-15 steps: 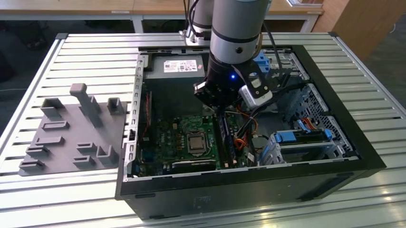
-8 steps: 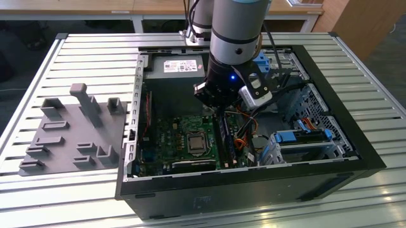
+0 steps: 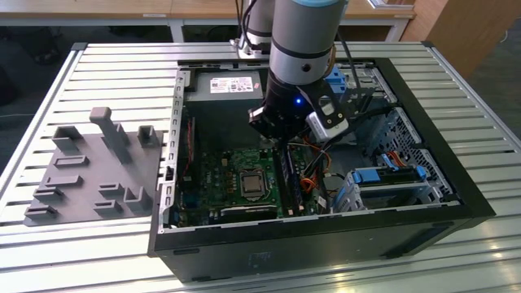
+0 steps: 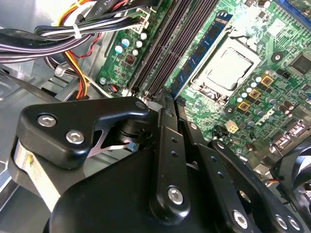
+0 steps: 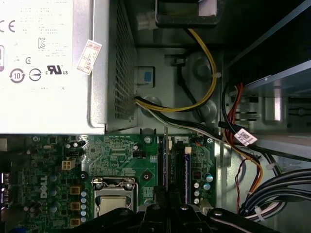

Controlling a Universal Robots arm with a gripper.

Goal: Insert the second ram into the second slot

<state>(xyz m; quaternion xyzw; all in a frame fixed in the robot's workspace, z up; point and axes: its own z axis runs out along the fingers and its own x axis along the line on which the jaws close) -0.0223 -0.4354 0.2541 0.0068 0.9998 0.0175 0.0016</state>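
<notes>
My gripper [image 3: 273, 139] hangs inside the open computer case, over the far end of the memory slots [image 3: 291, 180]. Its fingers [image 4: 165, 99] are shut on the second ram [image 4: 204, 48], a thin blue circuit stick that runs out from the fingertips alongside the processor socket. In the first wrist view the second ram [image 5: 165, 155] shows edge-on, rising from the gripper [image 5: 167, 206] in line with the slot row nearest the socket. Black slots [image 4: 165, 48] lie beside it on the cable side. I cannot tell whether the stick is seated.
The power supply [image 5: 43, 63] fills the case's far left corner. Cable bundles [image 4: 87, 29] run close beside the slots. The processor socket [image 4: 226, 70] lies on the other side. Light-blue drive brackets [image 3: 391, 177] stand at the exterior view's right, and a grey fixture [image 3: 89, 171] lies outside the case at its left.
</notes>
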